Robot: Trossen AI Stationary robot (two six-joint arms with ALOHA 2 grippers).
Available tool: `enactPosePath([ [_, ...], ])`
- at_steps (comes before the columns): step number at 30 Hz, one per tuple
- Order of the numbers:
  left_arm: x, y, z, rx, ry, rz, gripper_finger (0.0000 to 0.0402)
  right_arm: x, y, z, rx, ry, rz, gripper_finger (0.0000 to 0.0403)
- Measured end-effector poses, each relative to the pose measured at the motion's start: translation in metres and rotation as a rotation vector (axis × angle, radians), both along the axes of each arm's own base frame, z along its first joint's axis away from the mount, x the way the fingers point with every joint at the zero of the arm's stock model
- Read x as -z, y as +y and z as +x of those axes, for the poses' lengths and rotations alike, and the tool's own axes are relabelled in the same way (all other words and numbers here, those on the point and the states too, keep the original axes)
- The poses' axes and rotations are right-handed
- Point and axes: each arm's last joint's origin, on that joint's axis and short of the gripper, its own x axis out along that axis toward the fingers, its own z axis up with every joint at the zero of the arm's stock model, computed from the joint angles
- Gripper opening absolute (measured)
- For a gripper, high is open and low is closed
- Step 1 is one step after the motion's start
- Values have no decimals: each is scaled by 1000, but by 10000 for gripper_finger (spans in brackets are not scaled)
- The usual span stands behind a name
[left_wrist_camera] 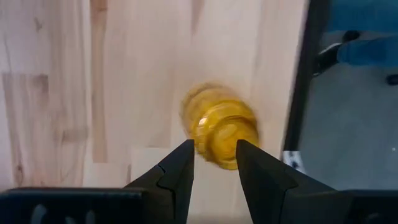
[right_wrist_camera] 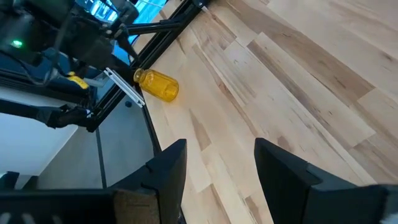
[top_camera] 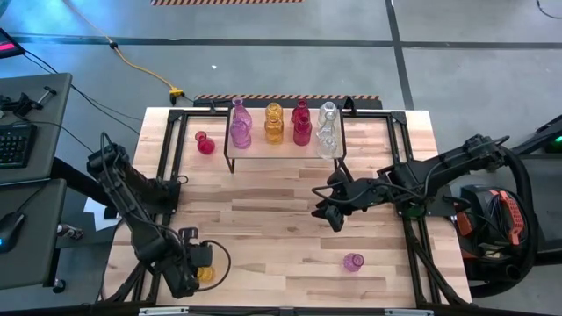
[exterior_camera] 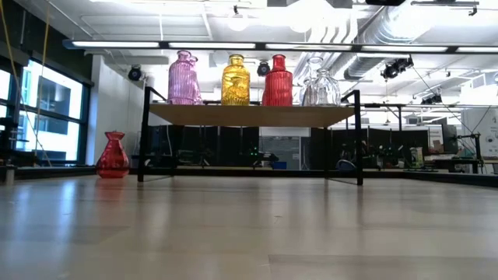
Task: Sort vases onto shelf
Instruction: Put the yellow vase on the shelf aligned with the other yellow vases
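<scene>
One smooth, bulbous amber glass vase [left_wrist_camera: 221, 134] between left tool [left_wrist_camera: 214, 163] fingers.

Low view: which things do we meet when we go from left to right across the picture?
Red vase on the table → pink vase → amber vase → red vase on the shelf → clear vases, the last four on the shelf.

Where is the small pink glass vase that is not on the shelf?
In the high view, the small pink glass vase stands alone on the wooden table near its front right, below the right gripper and far from the raised wooden shelf.
</scene>
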Motion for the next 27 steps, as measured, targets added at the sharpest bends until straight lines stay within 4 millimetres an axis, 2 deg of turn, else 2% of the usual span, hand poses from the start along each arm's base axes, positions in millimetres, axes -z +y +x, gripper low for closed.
enactPosePath([
  [3,13,5,-3,-28,51,21,113,0,0,0,0,0,0,171],
  [6,18,3,-2,-25,52,-26,113,0,0,0,0,0,0,171],
  [16,19,-2,1,0,16,-70,113,0,0,0,0,0,0,171],
  [27,9,-1,0,21,-14,-129,113,0,0,0,0,1,0,171],
])
